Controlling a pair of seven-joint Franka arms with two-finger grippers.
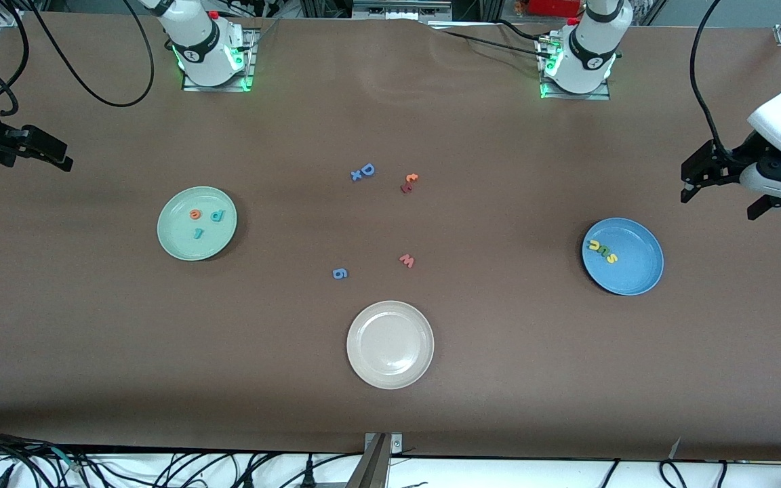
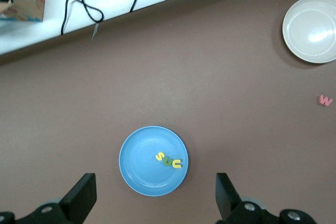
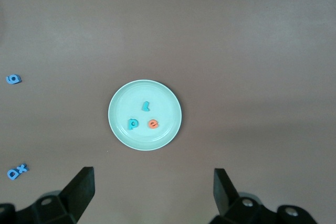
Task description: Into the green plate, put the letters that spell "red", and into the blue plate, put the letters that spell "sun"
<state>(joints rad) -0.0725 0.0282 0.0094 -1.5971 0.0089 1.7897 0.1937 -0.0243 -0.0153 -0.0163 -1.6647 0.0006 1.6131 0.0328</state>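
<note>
While both grippers' fingers spread, foam letters in round green plate, blue plate.

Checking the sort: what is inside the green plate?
The green plate holds an orange e, a teal d and a teal r, lying apart. Nothing is covered.

Two white arms, black pincers.
Glossy white shells with black joint bands; bases on metal plates lit green; red buttons by bases; black cables looping off. Left pincer and right pincer: matte black, angular fingers.
</note>
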